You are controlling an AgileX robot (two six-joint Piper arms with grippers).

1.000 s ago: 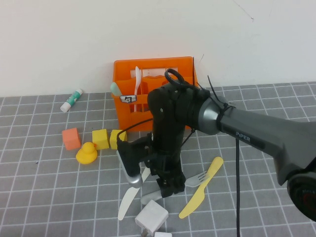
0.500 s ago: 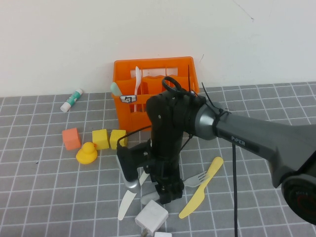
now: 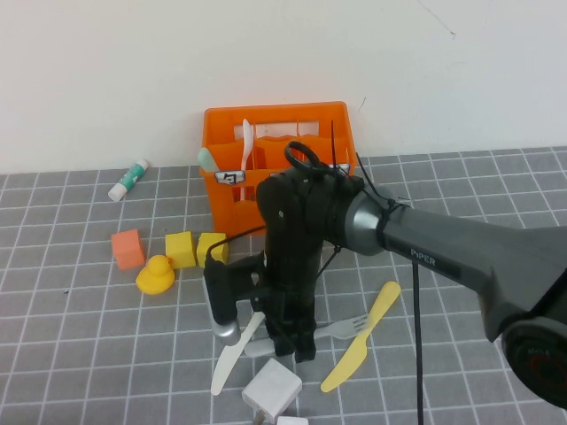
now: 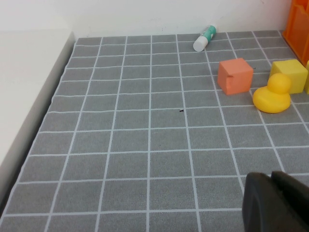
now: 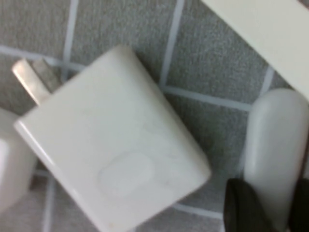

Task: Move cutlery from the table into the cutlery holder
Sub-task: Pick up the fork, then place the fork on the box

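High view has the right gripper (image 3: 297, 347) down near the front edge of the bench (image 3: 89, 354), with its jaws clenched on the fork (image 3: 344, 326). The left gripper (image 4: 273, 203) hangs parked over the bench's left side, jaws closed and empty.

We judge this to be the pick-up. To do it well, we lift straight up so the tines clear the yellow knife (image 3: 361, 347) lying against them. We also keep off the white knife (image 3: 232, 356) and the charger (image 3: 271, 390) close by. Then we carry the fork to the holder (image 3: 232, 197) at the back edge.

The fork is slim, pale grey plastic with a rounded handle end (image 5: 276, 140). It looks light and smooth, so it may swivel in the jaws.
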